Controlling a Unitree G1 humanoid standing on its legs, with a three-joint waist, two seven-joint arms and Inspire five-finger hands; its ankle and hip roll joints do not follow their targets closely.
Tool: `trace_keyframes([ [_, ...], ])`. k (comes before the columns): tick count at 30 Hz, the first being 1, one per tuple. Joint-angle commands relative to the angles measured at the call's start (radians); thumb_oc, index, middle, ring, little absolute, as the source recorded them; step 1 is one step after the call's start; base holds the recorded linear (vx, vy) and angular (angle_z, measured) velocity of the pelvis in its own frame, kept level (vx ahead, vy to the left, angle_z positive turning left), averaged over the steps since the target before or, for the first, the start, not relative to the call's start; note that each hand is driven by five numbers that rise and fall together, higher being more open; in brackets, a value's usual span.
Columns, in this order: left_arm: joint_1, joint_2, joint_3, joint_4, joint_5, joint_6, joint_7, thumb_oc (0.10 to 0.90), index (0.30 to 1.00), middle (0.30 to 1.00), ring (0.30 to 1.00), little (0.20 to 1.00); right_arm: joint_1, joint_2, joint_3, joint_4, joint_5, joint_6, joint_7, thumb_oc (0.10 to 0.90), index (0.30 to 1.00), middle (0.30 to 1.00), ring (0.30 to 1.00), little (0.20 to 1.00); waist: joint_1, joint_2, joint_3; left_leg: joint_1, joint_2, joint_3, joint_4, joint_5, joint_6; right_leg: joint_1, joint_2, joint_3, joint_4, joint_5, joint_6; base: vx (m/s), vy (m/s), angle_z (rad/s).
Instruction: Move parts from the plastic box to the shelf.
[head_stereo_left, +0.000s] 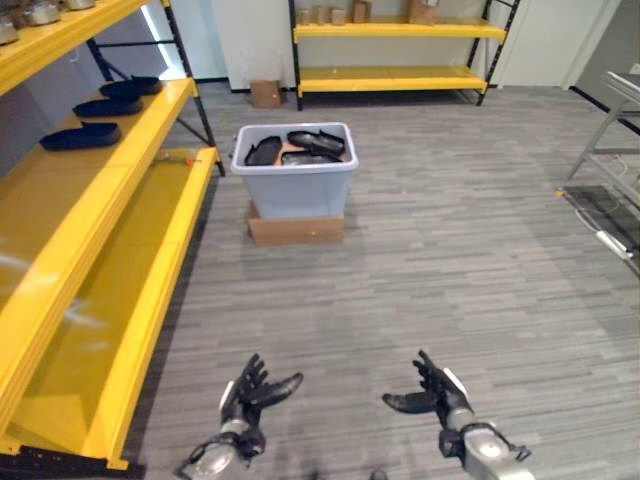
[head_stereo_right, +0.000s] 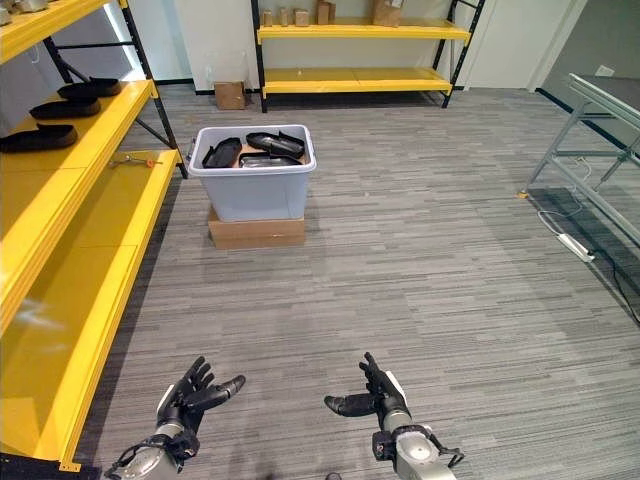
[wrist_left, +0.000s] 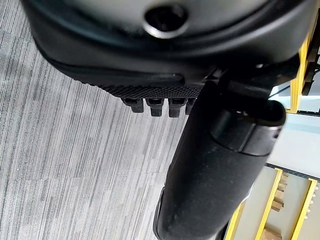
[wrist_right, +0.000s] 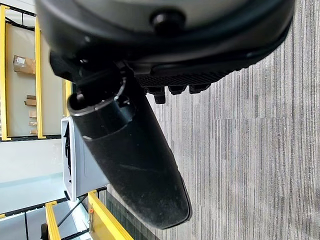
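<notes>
A pale plastic box (head_stereo_left: 295, 185) stands on a flat cardboard carton (head_stereo_left: 296, 229) on the floor ahead, holding several black parts (head_stereo_left: 315, 142). The yellow shelf (head_stereo_left: 95, 200) runs along my left side, and black parts (head_stereo_left: 80, 135) lie on its middle level. Low in the eye views, my left hand (head_stereo_left: 248, 393) and right hand (head_stereo_left: 432, 392) hover over the floor, well short of the box. Both are open and hold nothing. The right wrist view catches the box (wrist_right: 80, 155) past the thumb.
A second yellow shelf (head_stereo_left: 398, 55) with small boxes stands against the far wall, and a small carton (head_stereo_left: 265, 93) sits on the floor beside it. A grey metal rack (head_stereo_left: 610, 150) is at the right. Grey plank floor lies between me and the box.
</notes>
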Motion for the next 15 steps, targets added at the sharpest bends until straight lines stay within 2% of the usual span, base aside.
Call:
trace_keyframes([
  [1, -0.095, 0.003, 0.009, 0.012, 0.022, -0.074, -0.021, 0.9, 1.0, 1.0, 1.0, 1.0, -0.071, 0.0, -0.008, -0.053, 0.01, -0.074, 0.004, 0.9, 1.0, 1.0, 1.0, 1.0, -0.012, -0.02, -0.051, 0.007, 0.073, -0.036, -0.007, -0.03, -0.079, 0.07, -0.075, 0.016, 0.009, -0.114, 0.086, 0.0, 0.0, 0.0],
  [8, -0.094, 0.009, 0.012, 0.003, 0.027, -0.076, -0.022, 0.9, 1.0, 1.0, 1.0, 1.0, -0.082, -0.004, -0.011, -0.063, 0.005, -0.076, 0.002, 0.9, 1.0, 1.0, 1.0, 1.0, -0.007, -0.027, -0.046, 0.009, 0.071, -0.034, 0.002, -0.038, -0.073, 0.074, -0.08, 0.014, 0.009, -0.114, 0.089, 0.0, 0.005, 0.0],
  [15, -0.111, 0.027, 0.014, -0.008, 0.028, -0.083, -0.017, 0.9, 1.0, 1.0, 1.0, 1.0, -0.111, -0.007, -0.006, -0.067, 0.014, -0.077, 0.009, 0.9, 1.0, 1.0, 1.0, 1.0, 0.003, -0.037, -0.018, -0.059, 0.052, -0.046, 0.13, -0.096, -0.05, 0.041, -0.112, 0.01, 0.089, -0.126, 0.098, -0.01, 0.059, 0.0],
])
